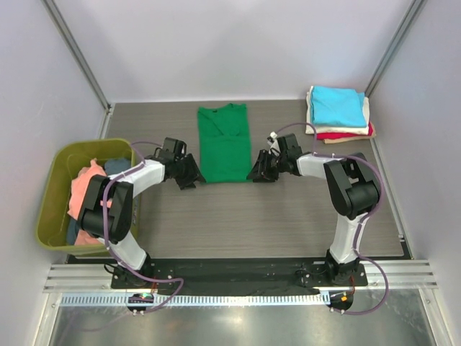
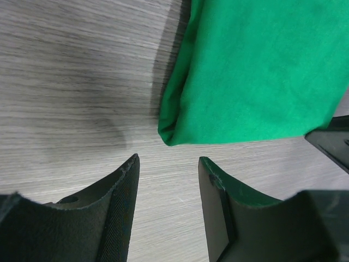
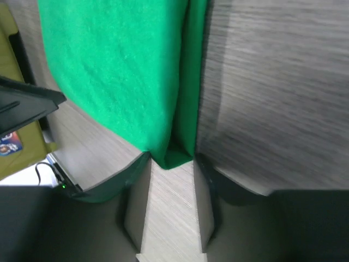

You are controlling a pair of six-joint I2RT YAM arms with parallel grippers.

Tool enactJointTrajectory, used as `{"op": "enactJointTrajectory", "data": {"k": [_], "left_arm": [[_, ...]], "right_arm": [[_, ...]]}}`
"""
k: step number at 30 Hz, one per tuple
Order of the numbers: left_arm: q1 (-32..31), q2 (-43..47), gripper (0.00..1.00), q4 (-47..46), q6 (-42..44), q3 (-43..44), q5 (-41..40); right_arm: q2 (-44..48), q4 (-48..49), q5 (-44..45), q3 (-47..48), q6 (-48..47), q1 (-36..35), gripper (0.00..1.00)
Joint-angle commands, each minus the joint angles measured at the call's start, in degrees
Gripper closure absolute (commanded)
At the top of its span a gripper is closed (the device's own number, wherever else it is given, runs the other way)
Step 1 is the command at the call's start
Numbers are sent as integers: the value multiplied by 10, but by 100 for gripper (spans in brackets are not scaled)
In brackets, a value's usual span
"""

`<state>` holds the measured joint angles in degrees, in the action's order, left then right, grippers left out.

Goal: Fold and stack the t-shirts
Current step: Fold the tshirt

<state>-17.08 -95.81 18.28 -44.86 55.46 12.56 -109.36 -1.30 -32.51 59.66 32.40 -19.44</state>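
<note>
As I look down from the top camera, the bright green t-shirt [image 1: 224, 144] lies flat on the worktop [image 1: 252, 216], folded into a long strip with its collar towards the far wall. The left gripper [image 1: 193, 173] sits at its near left corner and the right gripper [image 1: 258, 169] at its near right corner. In the far right corner a stack of folded shirts [image 1: 338, 114] rests with a cyan t-shirt [image 1: 337, 104] on top and cream and red edges showing below it. The olive-green tub [image 1: 61, 155] stands at the left edge, holding a crumpled salmon-pink t-shirt [image 1: 88, 184] and some dark blue-grey cloth.

From the left wrist, I see the left gripper [image 2: 168, 161] released, its jaws apart with only bare worktop [image 2: 65, 82] between them. The folded corner of the bright green t-shirt [image 2: 262, 71] lies just ahead of the fingertips, not touching them. A black part shows at the right edge; I cannot tell what it is.

From the right wrist, the right gripper [image 3: 172, 164] has its jaws apart too, and the corner of the bright green t-shirt [image 3: 109, 71] lies right between the fingertips, reaching both. The cloth does not look pinched. Worktop [image 3: 272, 82] shows in the gap behind the corner.
</note>
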Motion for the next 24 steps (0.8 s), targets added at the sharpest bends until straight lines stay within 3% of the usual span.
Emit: {"op": "enactJointTrajectory", "data": {"k": [1, 9, 12, 16, 24], "left_arm": [[-1, 16, 51, -51, -7, -6, 18], [-1, 10, 51, -81, -13, -23, 12], [-1, 3, 42, -95, -16, -27, 1], [-1, -16, 39, -121, -23, -37, 1], [-1, -46, 64, -162, -40, -52, 11]], "right_arm": [[-19, 9, 18, -1, -2, -2, 64], [-23, 9, 18, -5, -4, -2, 81], [-25, 10, 20, -7, -5, -2, 90], [-26, 9, 19, -10, -7, -2, 96], [-37, 9, 19, -14, -9, -2, 99]]}}
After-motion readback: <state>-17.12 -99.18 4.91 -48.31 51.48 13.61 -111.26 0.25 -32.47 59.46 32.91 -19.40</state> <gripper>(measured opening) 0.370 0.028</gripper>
